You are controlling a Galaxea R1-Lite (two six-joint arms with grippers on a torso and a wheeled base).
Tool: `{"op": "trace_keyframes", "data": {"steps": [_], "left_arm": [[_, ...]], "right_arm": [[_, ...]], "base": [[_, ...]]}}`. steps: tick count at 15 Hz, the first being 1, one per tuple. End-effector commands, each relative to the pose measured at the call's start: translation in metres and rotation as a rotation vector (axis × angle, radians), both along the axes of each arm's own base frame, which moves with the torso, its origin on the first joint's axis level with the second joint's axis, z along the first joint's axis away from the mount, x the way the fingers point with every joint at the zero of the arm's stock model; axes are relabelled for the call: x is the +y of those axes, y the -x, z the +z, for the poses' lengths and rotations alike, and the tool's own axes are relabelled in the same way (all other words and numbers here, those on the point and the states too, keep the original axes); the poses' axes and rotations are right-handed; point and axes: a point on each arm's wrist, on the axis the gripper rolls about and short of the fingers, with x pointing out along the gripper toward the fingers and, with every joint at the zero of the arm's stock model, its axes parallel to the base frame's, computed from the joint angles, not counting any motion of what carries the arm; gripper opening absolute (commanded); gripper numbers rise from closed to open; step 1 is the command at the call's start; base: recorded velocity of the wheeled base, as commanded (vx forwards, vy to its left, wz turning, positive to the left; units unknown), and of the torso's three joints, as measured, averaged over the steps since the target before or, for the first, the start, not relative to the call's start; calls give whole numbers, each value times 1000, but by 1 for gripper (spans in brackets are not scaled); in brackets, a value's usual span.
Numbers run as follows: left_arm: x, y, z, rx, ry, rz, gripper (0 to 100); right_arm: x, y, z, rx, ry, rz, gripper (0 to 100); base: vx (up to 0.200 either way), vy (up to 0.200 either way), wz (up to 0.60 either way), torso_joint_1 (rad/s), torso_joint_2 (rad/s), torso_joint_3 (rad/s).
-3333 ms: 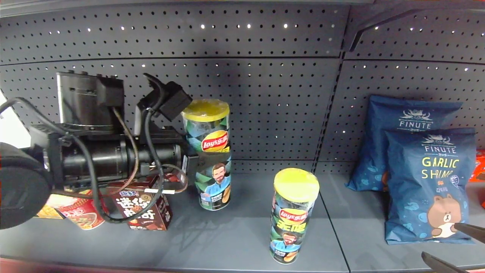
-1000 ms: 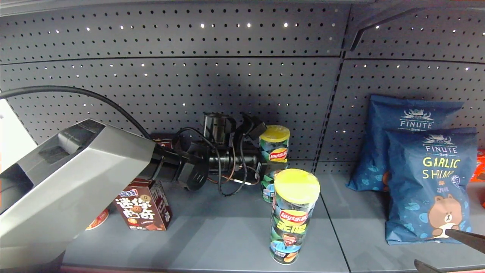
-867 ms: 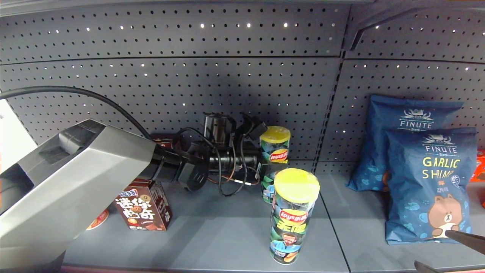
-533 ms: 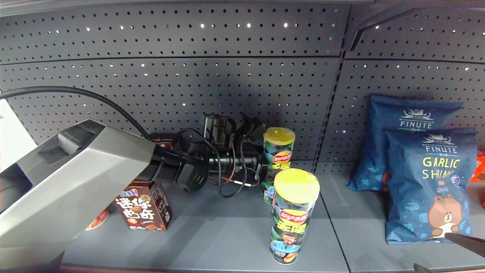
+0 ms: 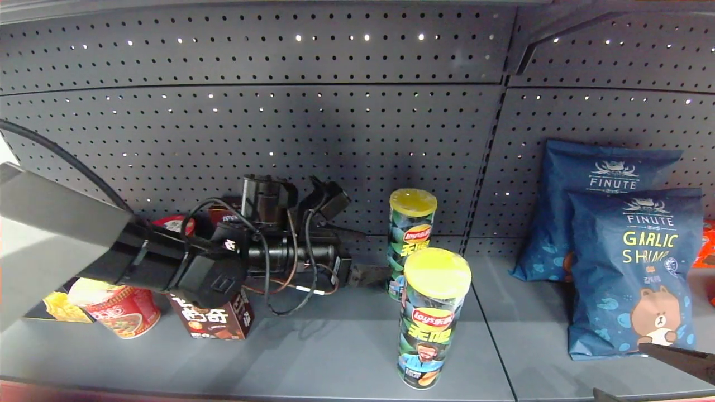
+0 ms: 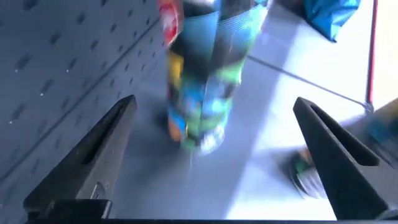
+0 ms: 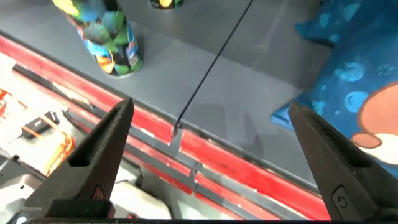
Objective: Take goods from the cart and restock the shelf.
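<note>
Two chip cans with yellow lids stand upright on the grey shelf (image 5: pixel 335 346). The rear can (image 5: pixel 412 234) is near the pegboard, and the front can (image 5: pixel 435 318) is close to the shelf edge. My left gripper (image 5: pixel 375 262) is just left of the rear can, open and apart from it. In the left wrist view the rear can (image 6: pixel 208 81) stands beyond the spread fingers of that gripper (image 6: pixel 214 104). My right gripper (image 5: pixel 619 368) hangs open at the lower right, in front of the shelf edge. It (image 7: pixel 210 109) holds nothing, and the front can (image 7: pixel 106 31) is off to one side.
Blue snack bags (image 5: pixel 631 268) lean at the right of the shelf. A brown box (image 5: pixel 215 318), a red cup of noodles (image 5: pixel 117 307) and a yellow pack (image 5: pixel 56 304) sit at the left under my left arm. The shelf's red front strip (image 7: pixel 205 155) runs below.
My left gripper carried a can to the back of the shelf behind the front can, let go of it and drew back to the left. The right gripper barely moved.
</note>
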Motion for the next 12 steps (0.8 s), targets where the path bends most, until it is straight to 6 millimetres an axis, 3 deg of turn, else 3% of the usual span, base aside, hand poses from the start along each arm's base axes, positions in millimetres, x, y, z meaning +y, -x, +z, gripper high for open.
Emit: {"op": "trace_keyframes", "data": {"steps": [1,4,6,10,12], "left_arm": [[20,25,26,-40,17,25,100],[30,56,41,-49,17,44,100],[23,67,44,-76,-20,115,100],[16,80,32,-63,-102,236,100],[22,92,28,-58,-129,280,100]], "right_arm": [[8,-7,0,25,22,24,100],[24,-32,12,36,67,-28,100],[34,-46,14,57,82,-44,100],[46,-61,3,99,118,-30,100],[54,-79,-1,119,145,-73,100]], "base": [[0,0,0,0,0,0],[0,0,0,0,0,0],[0,0,0,0,0,0],[0,0,0,0,0,0],[0,0,0,0,0,0]]}}
